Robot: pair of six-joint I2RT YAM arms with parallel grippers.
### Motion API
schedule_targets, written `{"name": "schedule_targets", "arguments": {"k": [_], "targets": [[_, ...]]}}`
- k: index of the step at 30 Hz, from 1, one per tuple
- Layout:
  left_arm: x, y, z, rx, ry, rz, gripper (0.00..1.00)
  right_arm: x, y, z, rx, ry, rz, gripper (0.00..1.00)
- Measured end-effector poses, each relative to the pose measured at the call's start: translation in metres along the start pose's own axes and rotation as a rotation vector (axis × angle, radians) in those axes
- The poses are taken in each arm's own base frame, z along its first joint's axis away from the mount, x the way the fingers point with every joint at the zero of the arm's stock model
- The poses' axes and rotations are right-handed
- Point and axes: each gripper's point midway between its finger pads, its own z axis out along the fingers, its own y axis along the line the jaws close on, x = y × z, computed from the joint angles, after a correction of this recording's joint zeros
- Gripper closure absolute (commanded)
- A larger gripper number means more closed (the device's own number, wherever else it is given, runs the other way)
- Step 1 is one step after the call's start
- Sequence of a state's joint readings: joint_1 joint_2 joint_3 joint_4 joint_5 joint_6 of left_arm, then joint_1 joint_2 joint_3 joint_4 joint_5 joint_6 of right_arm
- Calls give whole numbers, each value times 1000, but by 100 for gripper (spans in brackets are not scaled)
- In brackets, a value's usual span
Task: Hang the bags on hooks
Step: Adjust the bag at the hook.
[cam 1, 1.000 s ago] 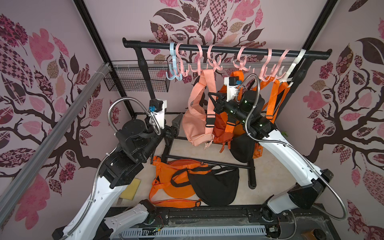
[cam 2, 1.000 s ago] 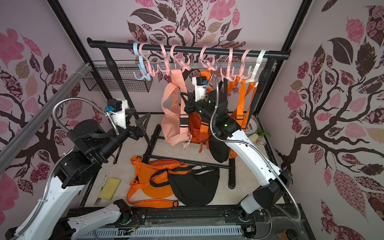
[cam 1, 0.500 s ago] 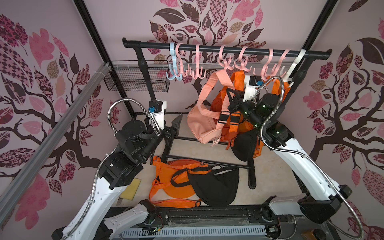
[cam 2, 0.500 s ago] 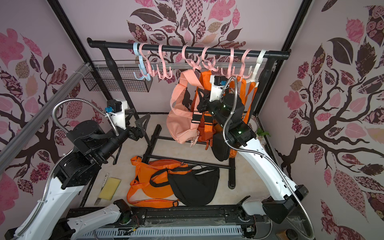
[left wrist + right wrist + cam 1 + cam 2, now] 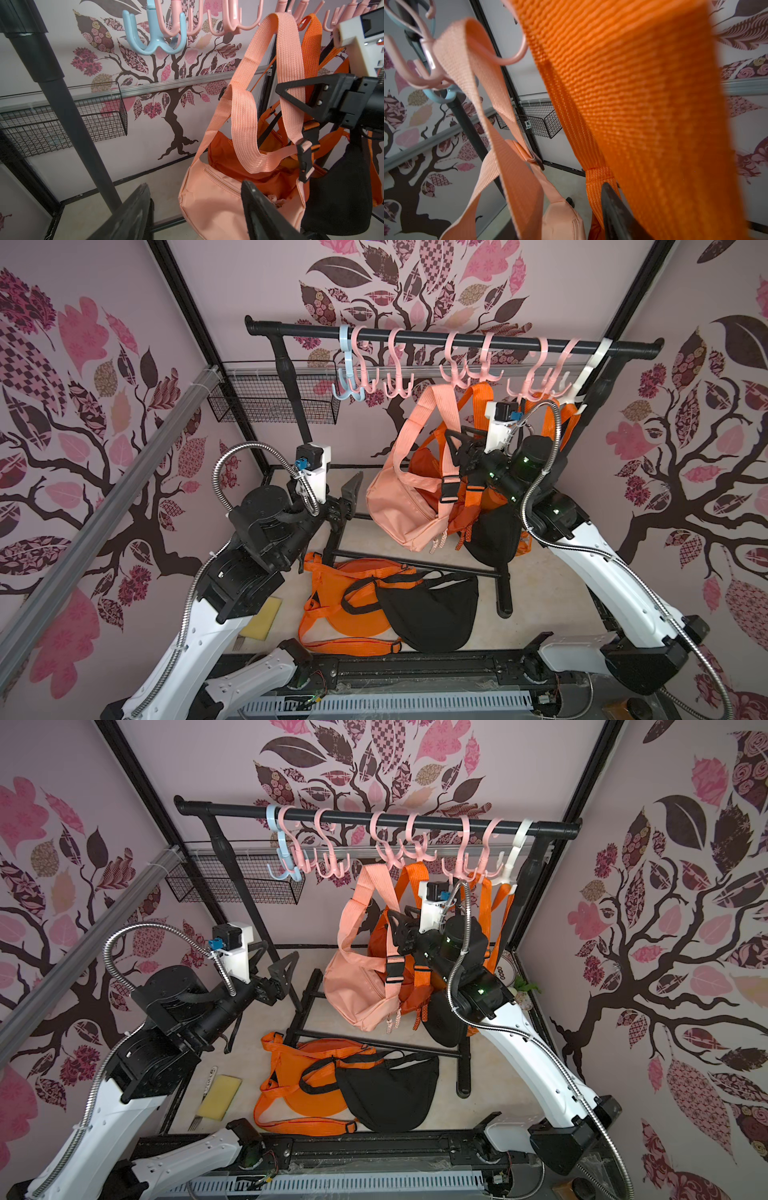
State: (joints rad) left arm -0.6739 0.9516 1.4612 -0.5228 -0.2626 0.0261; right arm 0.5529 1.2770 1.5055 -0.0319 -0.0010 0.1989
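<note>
The pink bag hangs up off the floor. Its strap goes over a pink hook near the middle of the black rail. The right wrist view shows the strap looped over the hook's prong. The bag leans a little toward the left arm's side and rests against an orange bag hung behind it.

The right pincer is just beside the strap, a bit below the hook. In both top views its two fingers look apart, not squeezing the strap. In the left wrist view one black finger crosses in front of the strap. I cannot tell if it touches.

So I think the main job is done: the hook holds the bag up by itself. What is left is small. The right arm has to back away without catching the strap and pulling it off the prong.

The left pincer is high up near the rack's post, close to the pink bag. Its fingers are wide apart and hold nothing.

A black bag hangs by the right arm too. An orange bag on the floor and a black bag on the floor lie in front of the rack, and may be next. Several hooks on the rail hold nothing, such as the blue hook.
</note>
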Motion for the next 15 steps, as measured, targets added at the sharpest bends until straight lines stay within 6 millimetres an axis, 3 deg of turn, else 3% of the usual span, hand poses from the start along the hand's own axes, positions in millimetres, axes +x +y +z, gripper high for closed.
{"name": "schedule_targets", "arguments": {"k": [4, 11, 13, 15], "targets": [[22, 6, -2, -33, 27, 13, 21, -12, 14, -31, -75, -40, 10, 14], [98, 16, 1, -105, 155, 46, 9, -54, 50, -118, -264, -185, -5, 2], [118, 17, -1, -112, 187, 42, 6, -50, 55, -135, -299, -185, 3, 1], [135, 18, -5, -119, 212, 37, 2, -31, 55, -144, -320, -145, 16, 1]]}}
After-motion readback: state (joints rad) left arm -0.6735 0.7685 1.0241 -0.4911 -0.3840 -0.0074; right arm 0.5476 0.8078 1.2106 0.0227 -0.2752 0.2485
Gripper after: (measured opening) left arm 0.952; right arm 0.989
